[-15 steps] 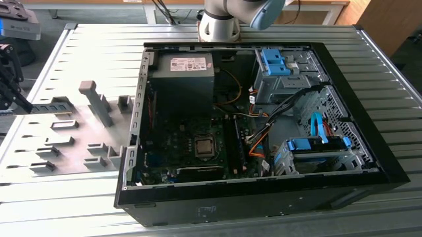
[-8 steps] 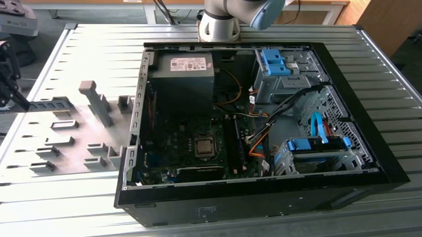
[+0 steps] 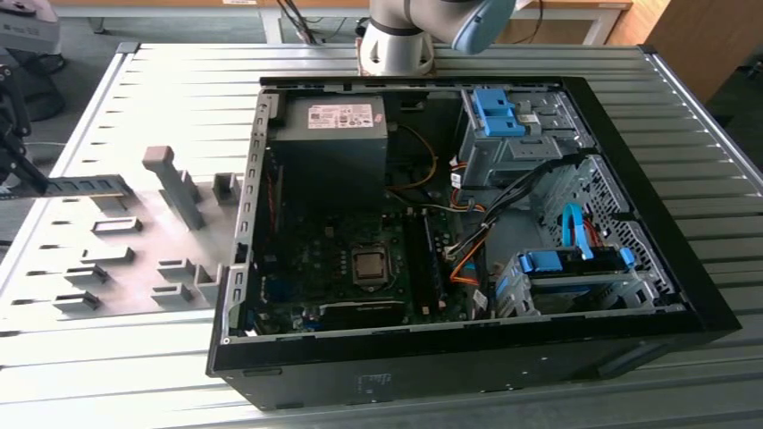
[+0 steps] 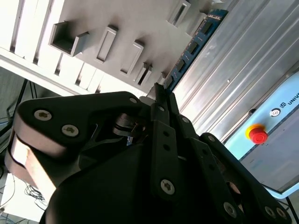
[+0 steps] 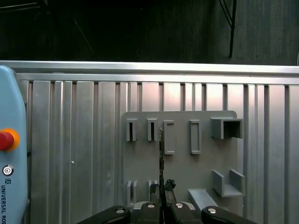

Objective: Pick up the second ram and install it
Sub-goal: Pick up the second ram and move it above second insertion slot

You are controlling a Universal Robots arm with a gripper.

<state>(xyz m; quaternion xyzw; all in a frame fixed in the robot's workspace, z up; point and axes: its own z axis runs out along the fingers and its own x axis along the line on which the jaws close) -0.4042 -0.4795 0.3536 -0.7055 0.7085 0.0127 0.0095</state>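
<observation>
Claw (image 3: pixel 17 181) at the exterior view's far left edge, clenched on one end of the second ram (image 3: pixel 74 186). The stick lies level and appears lifted above the grey holder plate (image 3: pixel 131 259), well apart from the open computer case (image 3: pixel 477 357). The case lies on its side on a ribbed metal worktop (image 3: pixel 143 98), with the mainboard (image 3: pixel 298 250), the grey power supply (image 3: pixel 328 134) and the blue drive latches (image 3: pixel 498 112) exposed. The arm's base (image 3: pixel 399 45) stands behind the case. Beyond the worktop are a dark floor and wooden desk edges. In the second wrist view the black claw (image 4: pixel 161 93) grips the blue-green second ram (image 4: pixel 194 44), which runs out from the fingertips along the border between the holder plate (image 4: pixel 140 23) and the bare ribbed worktop (image 4: pixel 252 60). A pale blue pendant (image 4: pixel 275 140) with a red button (image 4: pixel 258 135) lies on the worktop, and loose cables show on the floor past the worktop's edge. In the first wrist view the claw (image 5: pixel 161 189) pinches the second ram (image 5: pixel 161 154), seen edge-on, in line with the gap between two slots of the holder plate (image 5: pixel 180 168). The pendant (image 5: pixel 9 177) lies beside the plate. Past the worktop's far rail (image 5: pixel 149 67) the room is dark, with hanging cables.
</observation>
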